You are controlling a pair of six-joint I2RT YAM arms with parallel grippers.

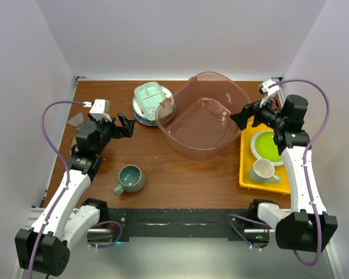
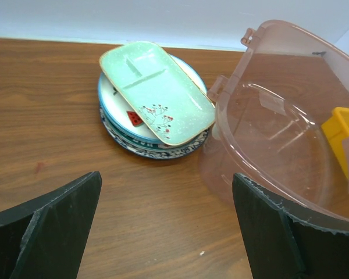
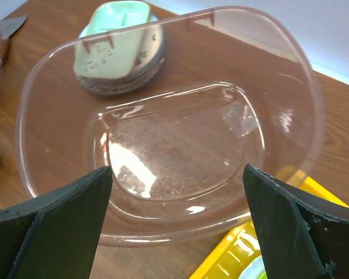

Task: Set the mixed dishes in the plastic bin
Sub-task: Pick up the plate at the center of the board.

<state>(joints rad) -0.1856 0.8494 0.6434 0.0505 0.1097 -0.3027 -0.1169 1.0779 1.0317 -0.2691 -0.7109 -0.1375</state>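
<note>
Left end effector (image 1: 128, 125) and right end effector (image 1: 238, 119), both spread and empty. Stacked dishes (image 2: 154, 99) lie ahead of the left; plastic bin (image 3: 168, 145) ahead of the right; mug (image 1: 130, 178) behind the left.

The table (image 2: 46, 116) shows dark wood grain, smooth with a low sheen. The bin (image 3: 174, 145) is clear pinkish plastic, glossy, with bright glints and fine scuffs on its floor. The mint dish (image 2: 157, 93) is speckled and glazed, and the plates (image 2: 157, 152) under it shine too. The mug (image 1: 130, 178) looks duller. The tray (image 1: 247, 163) is glossy yellow plastic. The fingers (image 2: 46, 232) are matt black, rough at the edges.
</note>
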